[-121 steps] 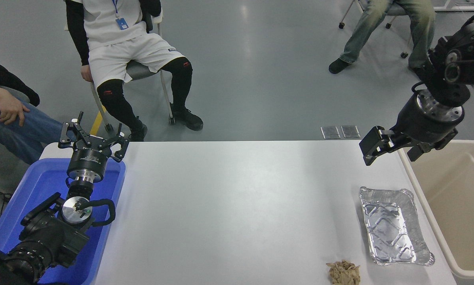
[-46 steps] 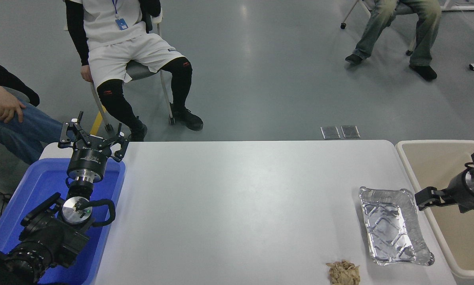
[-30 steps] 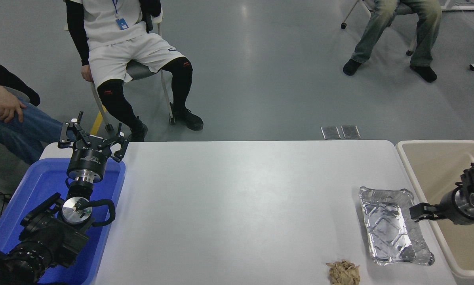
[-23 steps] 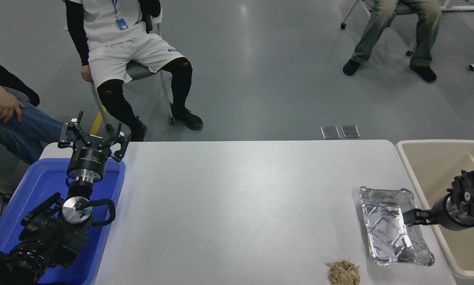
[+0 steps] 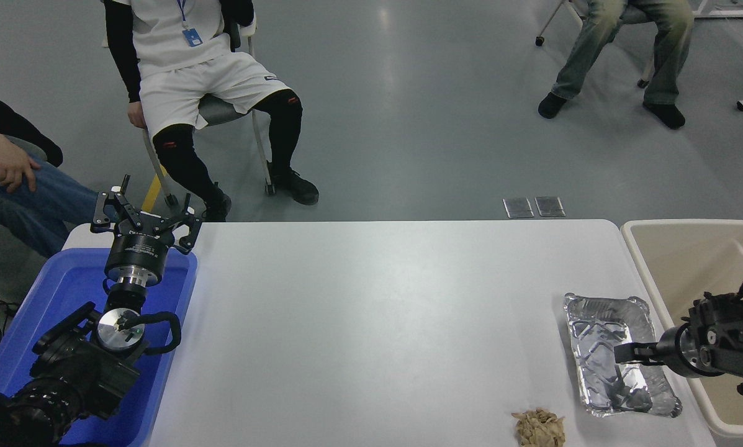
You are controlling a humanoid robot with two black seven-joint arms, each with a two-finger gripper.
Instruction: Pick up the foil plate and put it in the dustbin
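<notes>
Silver foil plate (image 5: 618, 355) lies flat near table's right edge, beside beige dustbin (image 5: 688, 239). Right gripper (image 5: 629, 355) reaches over plate; grip unclear. Left gripper (image 5: 144, 217) spread apart, parked at far left corner.

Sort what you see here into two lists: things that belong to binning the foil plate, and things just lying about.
Belongs to the job:
- foil plate, on the table by the bin
- dustbin, beige, at the table's right end
- right claw, reaching over the plate

Just lying about:
- tan scrap pile
- blue tray
- left claw, parked over the tray
</notes>
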